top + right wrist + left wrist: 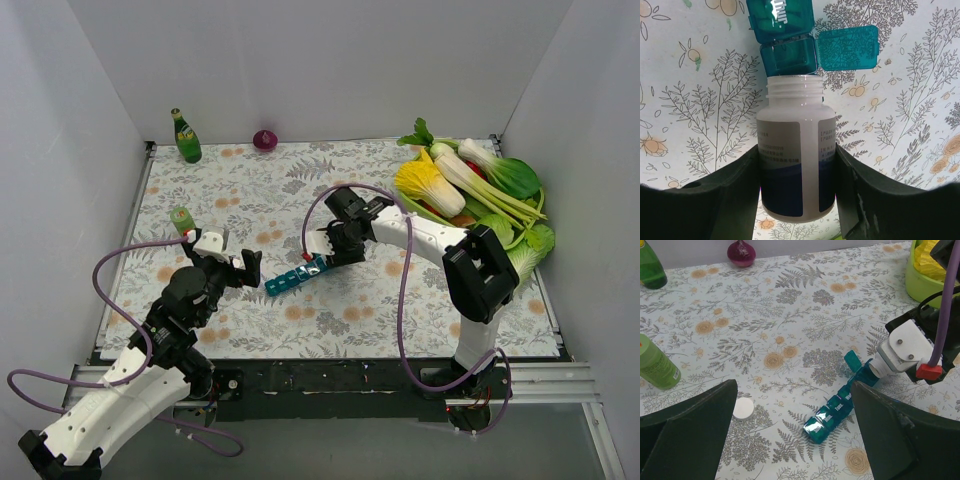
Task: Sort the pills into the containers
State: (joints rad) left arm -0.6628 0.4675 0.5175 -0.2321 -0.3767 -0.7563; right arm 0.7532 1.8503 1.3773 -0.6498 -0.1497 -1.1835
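Teal plastic containers (297,275), one strip, mid-table.

**Top view:** strip runs 8→2 o'clock. R gripper (322,250) sits over its 2 o'clock end. L gripper (232,256) is at 9 o'clock of the strip, near but apart, jaws spread wide, holding nothing.

**L wrist view:** white cap (744,408) lies on the cloth at 9 o'clock of the strip, apart from it. One lid (852,360) stands open at the strip's 1 o'clock end.

**R wrist view:** white pill bottle (796,160) is clamped across its body betw. both fingers (715,200), jaws approx. half-spread. Its uncapped mouth points to 12 o'clock, at or just short of the rim of the open compartment (788,55); can't tell if they touch. The lid is flipped to 3 o'clock. No pills visible, and the bottle's contents can't be told.

**Step in hand (judged):** pouring into the open compartment. To do it well, centre the mouth over that compartment only, tilt slowly so few pills drop at once, and avoid nudging the strip. The L gripper could steady the far end.
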